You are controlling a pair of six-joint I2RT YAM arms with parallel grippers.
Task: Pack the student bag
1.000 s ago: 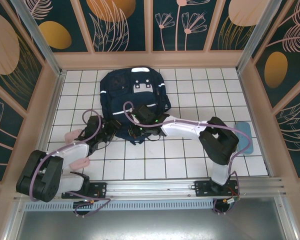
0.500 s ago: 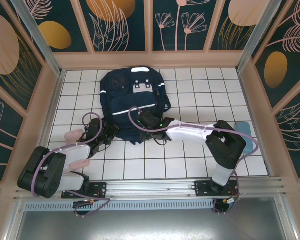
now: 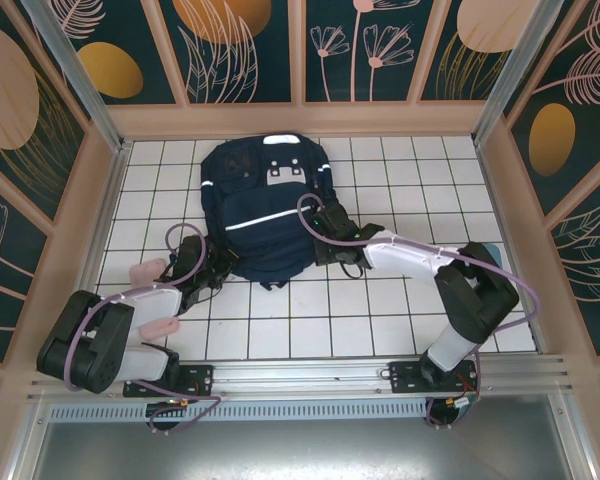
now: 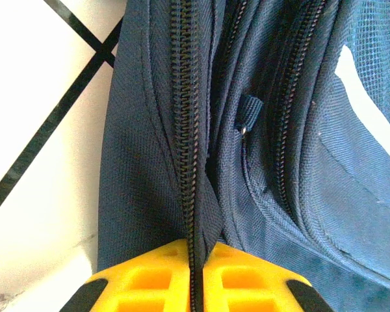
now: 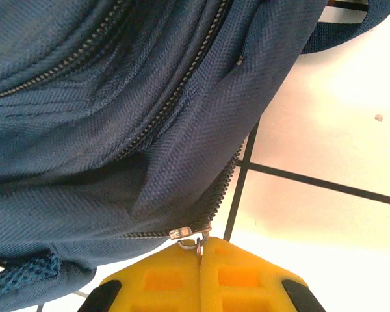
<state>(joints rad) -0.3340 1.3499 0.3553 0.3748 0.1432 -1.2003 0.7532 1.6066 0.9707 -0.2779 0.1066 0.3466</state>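
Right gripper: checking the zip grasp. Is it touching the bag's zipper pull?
Touching. Right wrist view: the right gripper is closed on the zipper pull of the student bag.

student bag, left tool, right tool at its sides

Student bag: dark navy weave, one thin white horizontal stripe, white and grey patches near the top, black zip teeth. Zip pull: silver metal. Left gripper and right gripper: bright yellow fingers with black corners. Arms: white shells, black joints, lilac cables. Table: white tiles, dark grid lines. Walls: dark teal panels, pink line-drawn plants, orange and peach ovals, tan frames. Two small pink objects at left; one pale blue object at right.
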